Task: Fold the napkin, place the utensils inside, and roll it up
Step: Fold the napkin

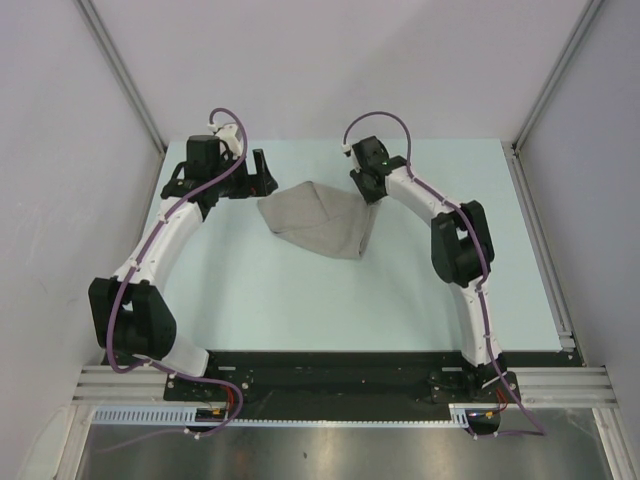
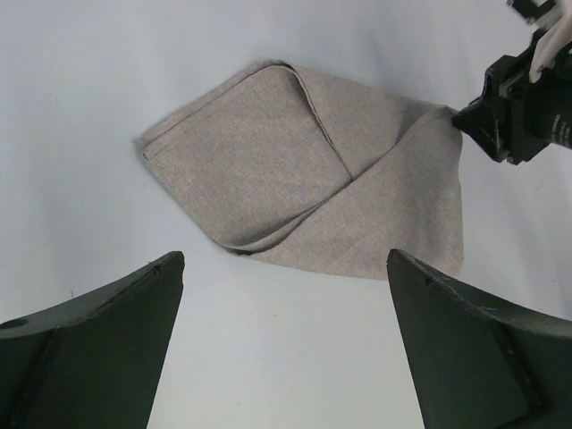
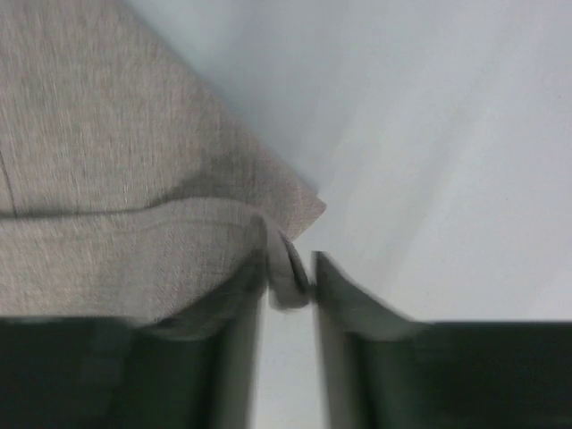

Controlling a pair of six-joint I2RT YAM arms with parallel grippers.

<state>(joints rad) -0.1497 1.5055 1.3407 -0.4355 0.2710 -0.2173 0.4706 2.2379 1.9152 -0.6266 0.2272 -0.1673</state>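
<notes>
Right gripper (image 3: 290, 268) astride napkin (image 3: 134, 179) corner

I count one napkin (image 1: 320, 225), a single grey-beige cloth, and one table (image 1: 300, 300) under it. Two hands are mine, one left hand (image 2: 281, 259) and one right hand (image 3: 290, 268), with two fingers (image 2: 89, 349) on each.

A flat, pale blue-green worktop (image 1: 300, 300) lies between plain grey-lilac wall panels (image 1: 60, 200) to the left, right and back. Slim aluminium posts (image 1: 120, 70) run up the two far corners. Along the near edge sits a black mounting plate (image 1: 330, 375) flanked by ribbed aluminium rails (image 1: 120, 383), with a brushed steel sheet (image 1: 330, 455) nearest the camera.
</notes>
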